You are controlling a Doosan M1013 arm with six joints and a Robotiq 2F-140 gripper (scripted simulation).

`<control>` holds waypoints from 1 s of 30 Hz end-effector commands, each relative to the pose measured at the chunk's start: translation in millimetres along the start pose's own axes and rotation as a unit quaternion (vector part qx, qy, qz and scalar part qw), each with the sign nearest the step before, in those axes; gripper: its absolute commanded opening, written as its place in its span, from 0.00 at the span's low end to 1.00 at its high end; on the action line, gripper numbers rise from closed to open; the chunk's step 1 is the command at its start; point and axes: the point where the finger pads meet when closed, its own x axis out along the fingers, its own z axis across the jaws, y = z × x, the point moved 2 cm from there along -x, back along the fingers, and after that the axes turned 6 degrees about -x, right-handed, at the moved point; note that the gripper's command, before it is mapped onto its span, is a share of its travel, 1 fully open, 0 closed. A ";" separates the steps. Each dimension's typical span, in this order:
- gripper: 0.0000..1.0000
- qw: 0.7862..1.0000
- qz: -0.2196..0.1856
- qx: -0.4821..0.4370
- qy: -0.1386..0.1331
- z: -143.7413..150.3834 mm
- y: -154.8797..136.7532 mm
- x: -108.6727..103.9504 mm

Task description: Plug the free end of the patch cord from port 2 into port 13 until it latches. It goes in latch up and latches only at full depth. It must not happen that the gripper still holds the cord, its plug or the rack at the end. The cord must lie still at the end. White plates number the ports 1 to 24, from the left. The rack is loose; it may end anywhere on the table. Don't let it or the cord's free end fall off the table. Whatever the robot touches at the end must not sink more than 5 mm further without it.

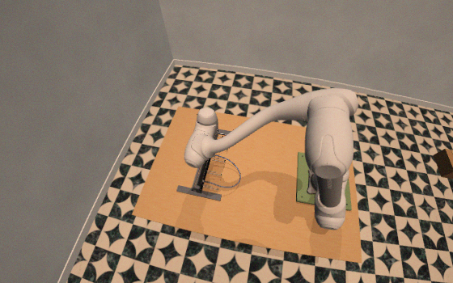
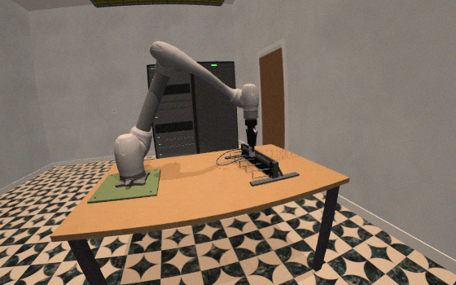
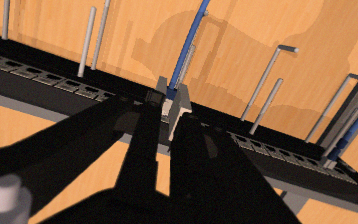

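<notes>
Patch cord [image 3: 187, 47] plug [image 3: 167, 107] pinched in my fingers, at the rack [image 3: 40, 85] port row on the tabletop [image 3: 145, 25]; push straight, latch up, to full depth, rack steady.

table [image 2: 203, 203]: orange wood grain
floor [image 2: 227, 252]: dark green and cream star checks
cord [image 3: 187, 47]: blue
base plate [image 2: 101, 195]: green
</notes>
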 end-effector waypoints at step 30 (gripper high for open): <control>0.00 1.000 0.000 0.000 0.000 -0.3 -3.4 -0.4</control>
